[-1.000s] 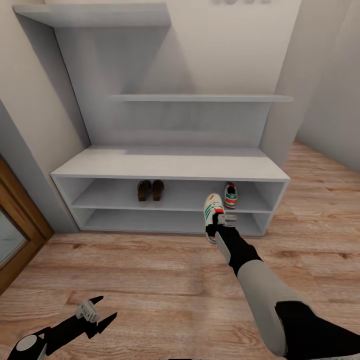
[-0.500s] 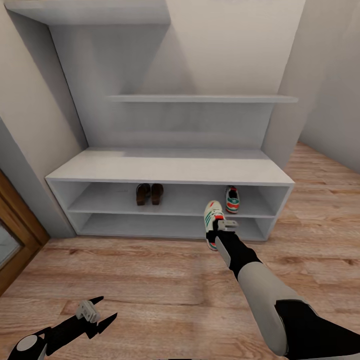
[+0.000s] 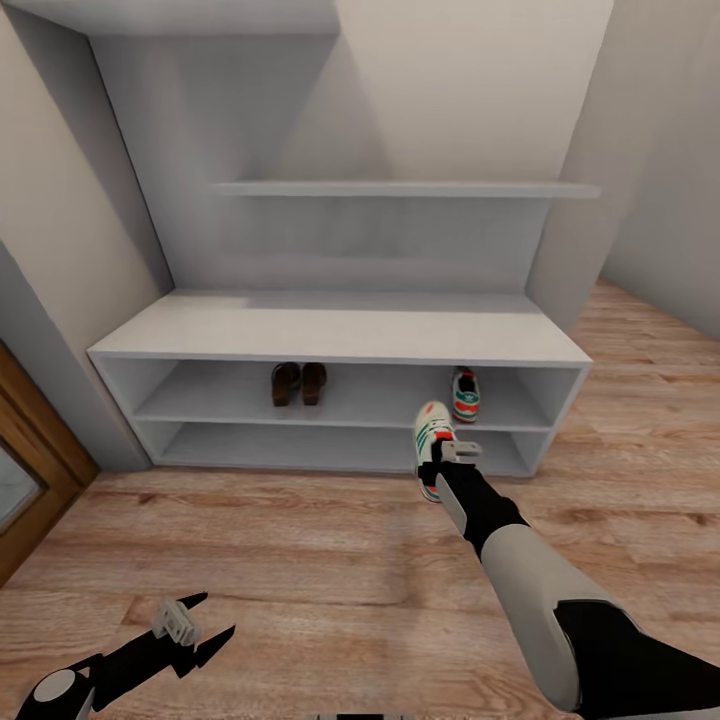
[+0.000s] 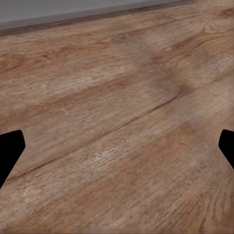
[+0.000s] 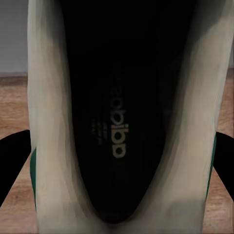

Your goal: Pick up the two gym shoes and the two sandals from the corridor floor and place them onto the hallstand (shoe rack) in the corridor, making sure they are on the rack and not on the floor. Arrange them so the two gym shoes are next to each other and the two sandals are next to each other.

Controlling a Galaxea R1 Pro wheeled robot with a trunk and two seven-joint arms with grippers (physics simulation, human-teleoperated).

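Hallstand top shelf cut off above

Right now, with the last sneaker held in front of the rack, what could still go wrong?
1. The held sneaker hangs level with the edge of the upper tier; it could catch there.
2. The right gripper grips only its heel end, so it might slip to the floor.
3. It could nudge the shelved sneaker, which sits close.

the right arm is stretched out, its hand closed on a shoe; the left hand hangs low with fingers apart.
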